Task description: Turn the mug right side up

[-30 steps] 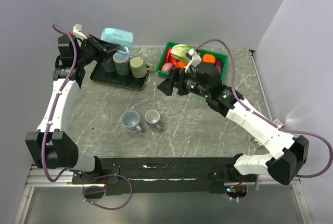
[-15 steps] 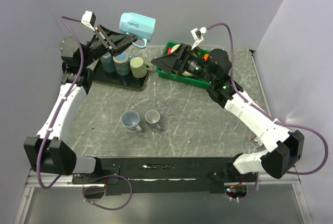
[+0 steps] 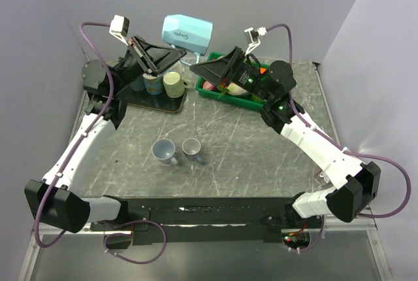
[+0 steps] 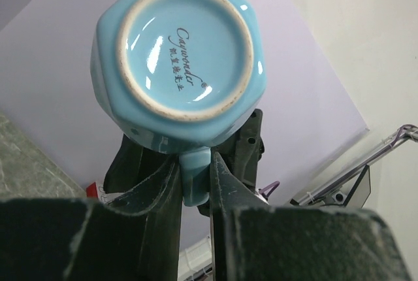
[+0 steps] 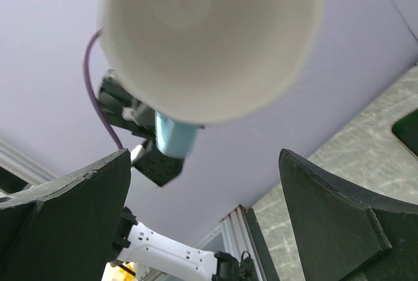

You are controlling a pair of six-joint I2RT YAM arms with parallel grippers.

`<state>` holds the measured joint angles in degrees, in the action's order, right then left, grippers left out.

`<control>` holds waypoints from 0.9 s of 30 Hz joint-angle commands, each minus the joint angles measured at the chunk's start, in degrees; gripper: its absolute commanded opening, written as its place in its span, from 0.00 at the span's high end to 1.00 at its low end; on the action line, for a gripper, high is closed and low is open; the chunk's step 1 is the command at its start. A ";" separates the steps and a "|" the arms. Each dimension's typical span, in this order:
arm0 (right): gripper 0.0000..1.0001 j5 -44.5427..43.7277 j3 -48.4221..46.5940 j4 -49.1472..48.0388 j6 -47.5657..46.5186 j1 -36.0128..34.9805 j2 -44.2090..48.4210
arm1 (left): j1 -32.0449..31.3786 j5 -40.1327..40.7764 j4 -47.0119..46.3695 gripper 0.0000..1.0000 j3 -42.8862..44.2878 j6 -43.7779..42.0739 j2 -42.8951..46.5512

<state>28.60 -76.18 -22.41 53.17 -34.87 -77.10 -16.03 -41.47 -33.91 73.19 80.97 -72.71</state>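
Observation:
The light blue mug (image 3: 187, 31) is held high in the air above the back of the table, lying on its side. My left gripper (image 3: 176, 52) is shut on its handle (image 4: 194, 176). In the left wrist view the gripper (image 4: 194, 163) pinches the handle and the mug's glazed base (image 4: 179, 52) faces the camera. My right gripper (image 3: 198, 70) is open just right of and below the mug. In the right wrist view the gripper (image 5: 204, 157) is empty, with the mug's white inside (image 5: 209, 33) above the fingers.
A black tray (image 3: 140, 99) at the back left holds several mugs (image 3: 173, 85). A green bin (image 3: 243, 96) of produce sits at the back centre behind the right arm. Two small mugs (image 3: 163, 151) (image 3: 191, 147) stand mid-table.
My left gripper has lifted the blue mug up off the tray area and carried it right. My right arm has risen and swung its open gripper up toward the mug.

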 commanded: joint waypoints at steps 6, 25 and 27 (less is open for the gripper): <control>0.01 0.32 -1.60 -9.58 4.49 0.16 0.90 | -3.39 4.56 -10.73 0.99 -0.85 -4.59 2.13; 0.44 0.49 -4.24 -10.28 7.57 0.16 -3.23 | -5.76 2.98 -17.94 0.99 -6.21 -4.15 2.48; 0.50 0.23 -4.32 -10.11 7.57 0.16 -3.32 | -6.03 3.07 -18.73 0.99 -6.74 -4.07 2.66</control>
<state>29.15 -76.42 -29.91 60.64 -34.85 -80.07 -20.62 -37.69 -44.56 66.54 77.25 -72.69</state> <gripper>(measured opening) 0.556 0.217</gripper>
